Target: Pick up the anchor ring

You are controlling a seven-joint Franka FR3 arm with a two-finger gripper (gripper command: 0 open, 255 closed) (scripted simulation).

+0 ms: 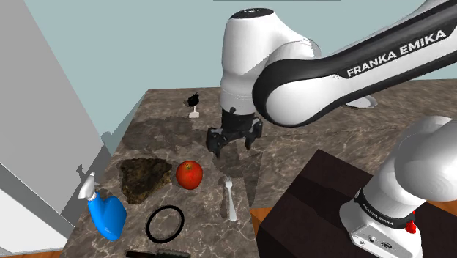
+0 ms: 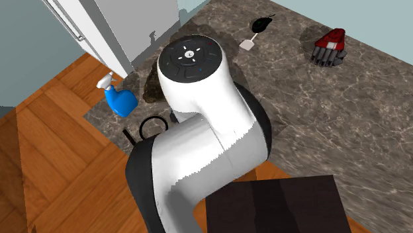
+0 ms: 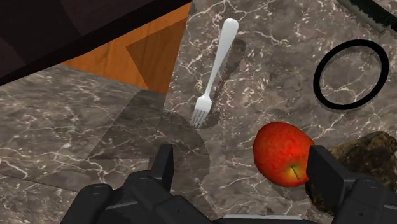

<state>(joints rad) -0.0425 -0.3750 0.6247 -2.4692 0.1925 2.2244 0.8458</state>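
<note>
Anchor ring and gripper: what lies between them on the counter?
A red apple sits between the gripper and the black ring, clearest in the shoulder view; the wrist view agrees.

Arm (image 1: 351,69) reaches out over the table (image 1: 161,124), wrist bent down. Tool (image 1: 233,145) hangs above the table, fingers (image 3: 164,167) spread wide, pointing downward.

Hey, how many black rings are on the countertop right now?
1. The black ring lies flat between the blue spray bottle and the fork. The arm covers part of the countertop, so another may be hidden.
</note>
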